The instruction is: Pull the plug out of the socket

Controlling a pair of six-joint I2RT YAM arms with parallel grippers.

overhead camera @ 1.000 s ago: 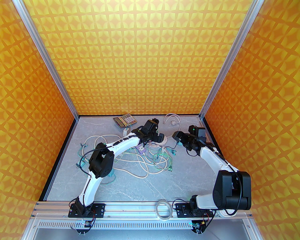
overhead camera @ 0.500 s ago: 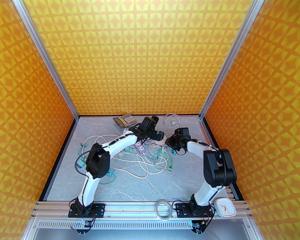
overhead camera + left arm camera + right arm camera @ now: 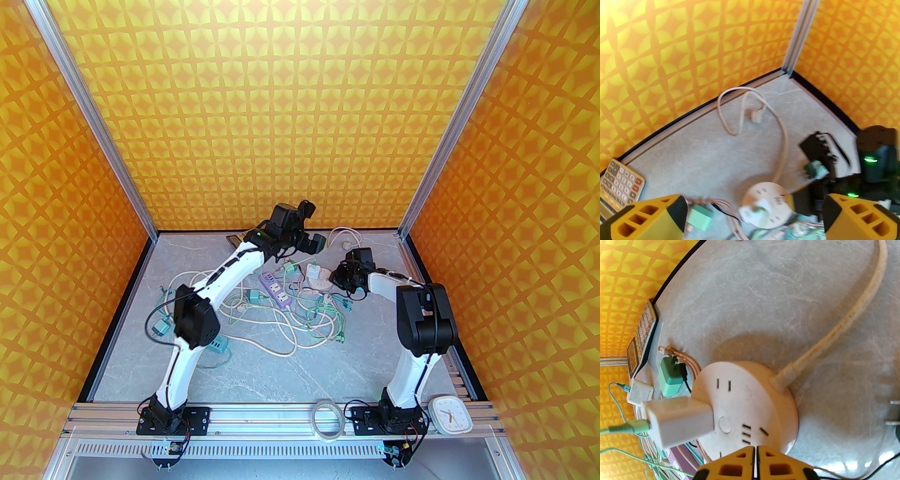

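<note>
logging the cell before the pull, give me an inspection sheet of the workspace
surface: grey marbled table, crowded mid and far
job's things: white plug seated in round socket
clutter: calculator, purple power strip, green adapter, tape roll, clock
grippers: left gripper open, holding nothing; right gripper shut at the socket's rim
cables: cream and green cables tangled mid-table
surroundings: orange patterned walls

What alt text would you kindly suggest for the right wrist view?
A white charger is plugged into a round white socket hub. The right gripper, shut, hangs over the hub's rim; a calculator lies far left.
</note>
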